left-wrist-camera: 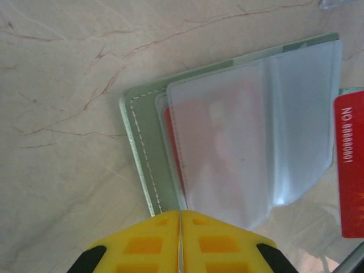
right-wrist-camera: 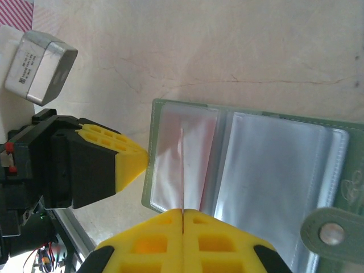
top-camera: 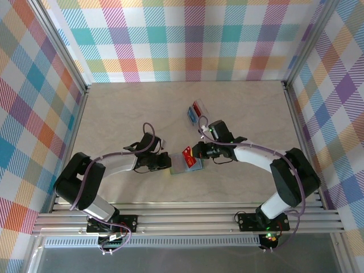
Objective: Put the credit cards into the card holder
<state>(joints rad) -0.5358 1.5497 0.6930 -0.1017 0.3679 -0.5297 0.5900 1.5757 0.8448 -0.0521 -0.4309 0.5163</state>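
Observation:
The card holder (top-camera: 183, 169) lies open and flat near the table's front, green border (left-wrist-camera: 142, 136) and clear sleeves (right-wrist-camera: 273, 182) up. A red shape shows through its left sleeve (left-wrist-camera: 216, 142). My left gripper (top-camera: 166, 162) is shut, tips (left-wrist-camera: 181, 213) resting on the holder's left edge; its yellow fingers (right-wrist-camera: 122, 156) touch that edge. My right gripper (top-camera: 199, 152) is shut on a red credit card (top-camera: 187, 156), which stands on edge over the left sleeve as a thin line (right-wrist-camera: 182, 170) rising from the tips (right-wrist-camera: 182, 211). Its printed face (left-wrist-camera: 348, 170) shows at the right.
A clear tray (top-camera: 191, 120) behind the holder carries a red card (top-camera: 198, 107) and a blue card (top-camera: 192, 115). The holder's snap tab (right-wrist-camera: 331, 233) sticks out on the right. Plaid walls enclose the table; an aluminium rail (top-camera: 187, 219) runs along the front.

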